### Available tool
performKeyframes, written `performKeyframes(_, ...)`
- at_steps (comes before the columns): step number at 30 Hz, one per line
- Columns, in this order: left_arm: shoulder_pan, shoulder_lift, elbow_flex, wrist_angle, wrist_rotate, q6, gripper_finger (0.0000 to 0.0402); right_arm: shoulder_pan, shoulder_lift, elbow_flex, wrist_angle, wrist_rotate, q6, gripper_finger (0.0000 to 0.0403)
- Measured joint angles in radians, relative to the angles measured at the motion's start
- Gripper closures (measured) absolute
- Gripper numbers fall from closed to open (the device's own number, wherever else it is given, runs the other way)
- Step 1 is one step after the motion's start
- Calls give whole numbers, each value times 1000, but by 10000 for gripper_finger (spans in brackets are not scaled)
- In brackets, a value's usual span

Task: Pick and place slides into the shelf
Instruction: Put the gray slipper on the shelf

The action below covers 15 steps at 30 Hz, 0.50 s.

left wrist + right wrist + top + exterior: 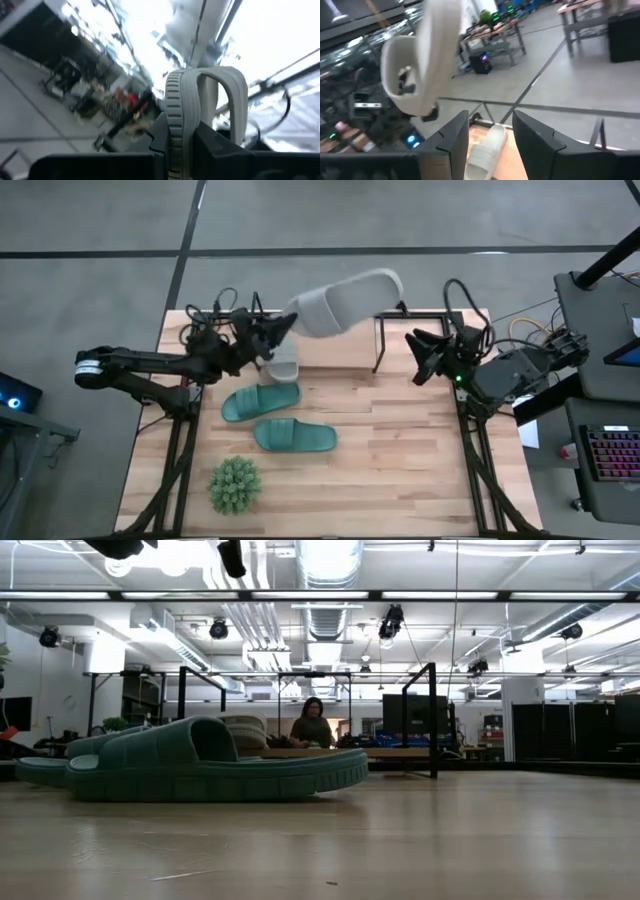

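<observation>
L gripper (275,332): jaws pinched on a light grey slide (345,302), gripped at one end. Slide is carried high, clear of the surface (400,460), over the back edge above the shelf (420,340). L wrist view confirms: ribbed strap (175,115) sits directly ahead of the jaws, sole edge-on. Judged reason for the end grip: leaves most of the sole free to go into the rack without the jaws fouling the wire frame.

R gripper (420,355): at the shelf's right end, jaws spread, nothing between them. R wrist view looks past both fingers (455,140) at the lifted slide hanging in the air and at the second grey slide (485,152) lying below. Judged role: standing off, poss. to steady or receive; cannot confirm.

Second grey slide (284,366): rests at back-left, just below the L gripper; whether on the shelf board or beside it, cannot tell.

Two teal slides (262,402) (296,437): flat on the surface in front, near each other, not yet handled. Low view shows them side-on, soles down.

Plant (235,485): front-left, well apart from work area. No obstruction.

Person in the room behind, low view only, not involved.

Status (judgement): one slide mid-carry, poss. one placed, two outstanding. Risk: end grip may let the slide swing or slip on lowering.
</observation>
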Motion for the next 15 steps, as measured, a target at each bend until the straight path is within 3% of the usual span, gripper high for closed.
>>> performKeyframes(7, 2, 47, -2, 176, -21, -23, 383, 0, 80, -8, 0, 126, 113, 259)
performKeyframes(11, 1, 87, -2, 268, -26, -59, 383, 0, 134, -12, 0, 269, 212, 259)
performKeyframes(15, 1, 124, -2, 311, -41, -60, 383, 0, 173, -15, -2, 293, 248, 259)
